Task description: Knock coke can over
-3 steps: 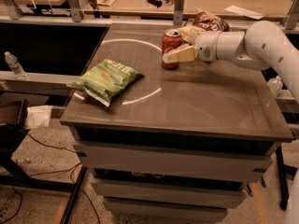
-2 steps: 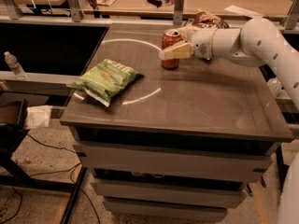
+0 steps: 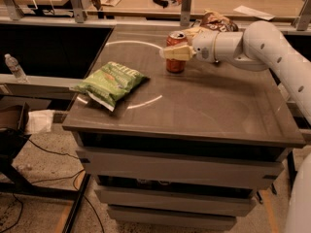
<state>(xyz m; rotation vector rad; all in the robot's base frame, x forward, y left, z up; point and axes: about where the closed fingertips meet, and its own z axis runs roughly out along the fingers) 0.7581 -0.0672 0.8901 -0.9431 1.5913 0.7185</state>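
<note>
The red coke can (image 3: 175, 64) stands upright on the grey table (image 3: 214, 106), near the back middle. My gripper (image 3: 177, 43) reaches in from the right on the white arm (image 3: 262, 45) and is at the can's upper half. One cream finger (image 3: 176, 53) lies across the can's front; the other finger is behind the can and mostly hidden. The jaws straddle the can.
A green chip bag (image 3: 111, 82) lies at the table's left front. A brown-and-cream chip bag (image 3: 217, 20) sits at the back, behind my wrist. A water bottle (image 3: 14, 67) stands on the shelf at far left. Cables run over the floor.
My gripper has slid left along the can, so its front finger now crosses the can's face. The can still stands upright in the same spot.
</note>
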